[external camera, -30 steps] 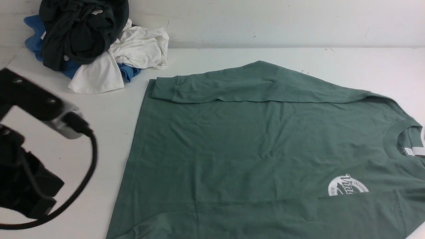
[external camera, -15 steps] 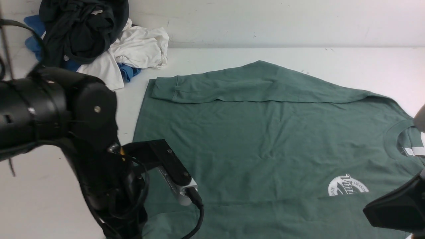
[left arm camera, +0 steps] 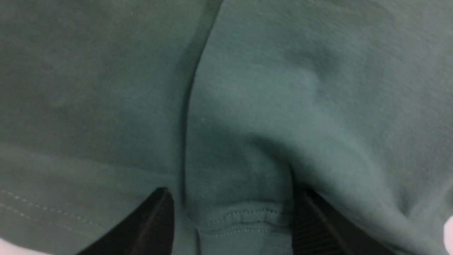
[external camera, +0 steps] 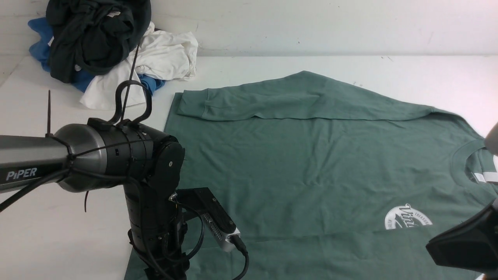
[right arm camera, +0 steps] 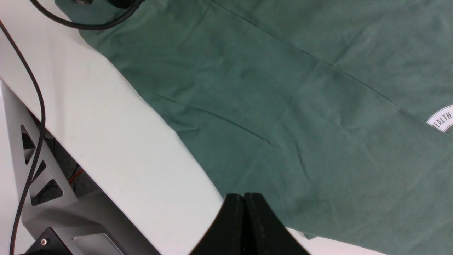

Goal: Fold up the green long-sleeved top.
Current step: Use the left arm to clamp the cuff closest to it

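A cuff (left arm camera: pixel 244 223) of the green long-sleeved top (external camera: pixel 311 163) lies between the left gripper's (left arm camera: pixel 231 193) wide-spread fingers (left arm camera: pixel 152 223), at the top's 7 o'clock. The right gripper (right arm camera: pixel 244 200), tips pressed together, hovers at 5 o'clock.

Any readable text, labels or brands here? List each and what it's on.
"PiPER": silver-and-black left arm.
"EALTH", cut off: round white chest logo on the sage-green cotton long-sleeved top.
"TREASUR" and script "Vin": same logo, front view; rest hidden.
White neck tag: too small to read.

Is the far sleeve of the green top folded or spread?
Folded: the sleeve lies flat across the top, not out on the table.
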Controlling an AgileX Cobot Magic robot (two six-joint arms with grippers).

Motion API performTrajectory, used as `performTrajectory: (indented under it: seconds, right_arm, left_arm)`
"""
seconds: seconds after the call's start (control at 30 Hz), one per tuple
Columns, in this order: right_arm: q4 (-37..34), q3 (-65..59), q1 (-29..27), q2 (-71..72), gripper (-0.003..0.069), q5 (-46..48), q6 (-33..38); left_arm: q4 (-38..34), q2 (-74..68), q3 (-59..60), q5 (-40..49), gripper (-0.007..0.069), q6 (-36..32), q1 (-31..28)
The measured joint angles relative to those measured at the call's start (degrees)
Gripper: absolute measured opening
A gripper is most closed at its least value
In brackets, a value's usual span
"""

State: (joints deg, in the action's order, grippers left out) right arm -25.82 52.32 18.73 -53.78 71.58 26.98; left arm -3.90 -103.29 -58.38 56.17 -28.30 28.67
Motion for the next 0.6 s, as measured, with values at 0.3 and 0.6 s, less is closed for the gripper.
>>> performTrajectory:
  seconds: [0.3, 0.6]
  right_arm:
    - [0.0, -0.06, 0.0, 0.0, -0.0014, 0.0, 0.0]
    - [0.0, -1.01, 0.0, 0.0, -0.0014, 0.0, 0.06]
  left_arm:
    - [0.0, -0.76, -0.51, 0.65, 0.0253, 0.99, 0.0]
    - [-0.09, 2.08, -0.46, 3.09, 0.0037, 1.51, 0.17]
